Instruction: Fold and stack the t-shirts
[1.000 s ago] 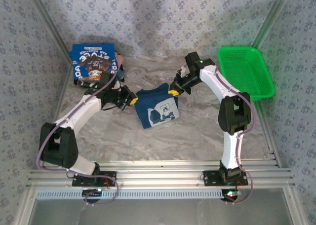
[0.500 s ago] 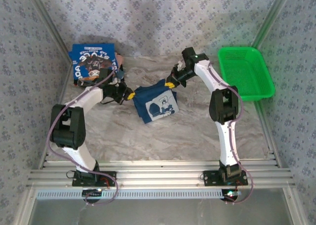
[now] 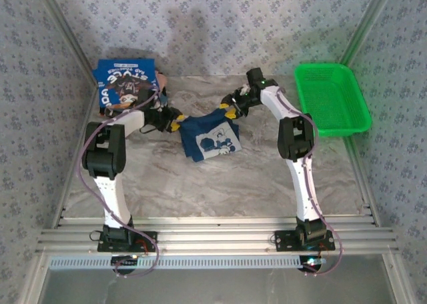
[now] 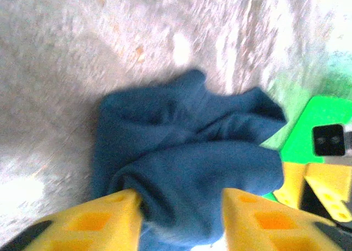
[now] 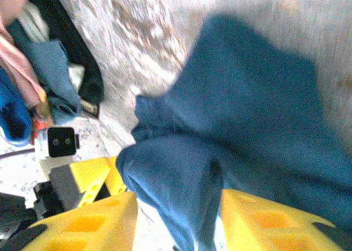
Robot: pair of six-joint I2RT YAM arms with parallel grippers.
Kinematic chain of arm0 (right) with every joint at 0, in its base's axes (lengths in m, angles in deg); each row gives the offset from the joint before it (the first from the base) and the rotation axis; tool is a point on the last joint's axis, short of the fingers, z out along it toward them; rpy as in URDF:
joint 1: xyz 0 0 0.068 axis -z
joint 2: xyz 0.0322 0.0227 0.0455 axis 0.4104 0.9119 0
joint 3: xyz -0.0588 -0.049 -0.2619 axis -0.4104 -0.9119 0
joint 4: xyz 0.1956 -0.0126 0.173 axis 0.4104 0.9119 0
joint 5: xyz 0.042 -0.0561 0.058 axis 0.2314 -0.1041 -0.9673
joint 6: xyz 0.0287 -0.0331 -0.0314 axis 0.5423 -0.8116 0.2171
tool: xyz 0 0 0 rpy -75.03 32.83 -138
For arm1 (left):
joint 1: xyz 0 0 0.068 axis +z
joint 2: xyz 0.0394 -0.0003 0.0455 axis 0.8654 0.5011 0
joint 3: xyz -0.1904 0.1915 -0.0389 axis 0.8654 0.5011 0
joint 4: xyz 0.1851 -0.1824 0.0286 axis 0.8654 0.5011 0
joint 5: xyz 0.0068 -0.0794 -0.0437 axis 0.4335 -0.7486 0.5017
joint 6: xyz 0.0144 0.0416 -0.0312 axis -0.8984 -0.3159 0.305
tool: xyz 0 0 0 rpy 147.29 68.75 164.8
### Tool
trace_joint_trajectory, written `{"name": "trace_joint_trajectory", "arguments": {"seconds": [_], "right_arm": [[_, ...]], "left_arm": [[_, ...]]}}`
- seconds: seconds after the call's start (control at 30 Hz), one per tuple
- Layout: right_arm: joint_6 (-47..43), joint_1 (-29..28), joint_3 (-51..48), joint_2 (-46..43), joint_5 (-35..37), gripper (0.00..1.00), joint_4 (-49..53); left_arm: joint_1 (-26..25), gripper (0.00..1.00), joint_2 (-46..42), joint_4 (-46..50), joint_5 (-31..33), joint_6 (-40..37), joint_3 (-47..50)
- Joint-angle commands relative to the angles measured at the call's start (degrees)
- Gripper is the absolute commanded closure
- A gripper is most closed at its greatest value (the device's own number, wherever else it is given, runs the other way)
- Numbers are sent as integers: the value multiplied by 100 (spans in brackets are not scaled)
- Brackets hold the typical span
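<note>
Top external, desk point(image 3: 267, 177): navy t-shirt point(image 3: 212, 143) lies mid-desk, print up, far edge bunched.
Brighter blue t-shirt point(image 3: 127, 84): flat at the far-left corner, apart from the navy one.
Left hand point(image 3: 175, 125): fingers partway apart, navy fold between; grip cannot be told.
Right hand point(image 3: 229, 111): likewise, at the far-right corner.
Risk: cloth catching a finger on withdrawal could drag the fold open.

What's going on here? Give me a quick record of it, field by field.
Navy t-shirt: bunched on the table, print up
Left gripper: at its left edge, cloth between the fingers, grip unclear
Right gripper: at its far right corner, same
Brighter blue t-shirt: far left corner, lying flat
Green basket: far right
</note>
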State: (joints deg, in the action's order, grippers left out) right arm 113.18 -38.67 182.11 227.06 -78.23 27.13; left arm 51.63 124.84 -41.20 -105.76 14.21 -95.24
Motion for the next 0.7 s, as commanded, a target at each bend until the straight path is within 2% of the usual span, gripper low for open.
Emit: {"name": "trace_joint_trajectory", "arguments": {"seconds": [0.0, 0.13, 0.23, 0.33, 0.37, 0.4, 0.5, 0.6, 0.67], "right_arm": [[690, 245, 249, 19, -117, 50, -1173], [117, 301, 94, -511, -92, 50, -661], [-290, 254, -711, -1216, -18, 53, -482], [-243, 95, -1813, -1911, -200, 66, -989], [-297, 30, -2067, -2068, -238, 73, -988], [-342, -26, -2363, -2201, -260, 80, -975], [-138, -204, -2955, -2378, -299, 91, -1358], [-125, -378, -3031, -2177, -250, 96, -1317], [-55, -447, -3053, -2006, -193, 98, -1420]], "left_arm": [[38, 45, -179, -284, -40, 38, -603], [21, 38, -733, 654, 298, -464, -934], [-44, 36, -1272, 1241, 559, -856, -771], [-245, 37, -1767, 1427, 687, -996, -353], [-345, 38, -1884, 1397, 683, -989, -189], [-479, 40, -1970, 1359, 695, -965, -39], [-882, 55, -2028, 994, 652, -783, 324], [-1208, 68, -1790, 761, 717, -662, 470], [-1319, 72, -1589, 605, 769, -601, 486]]}}
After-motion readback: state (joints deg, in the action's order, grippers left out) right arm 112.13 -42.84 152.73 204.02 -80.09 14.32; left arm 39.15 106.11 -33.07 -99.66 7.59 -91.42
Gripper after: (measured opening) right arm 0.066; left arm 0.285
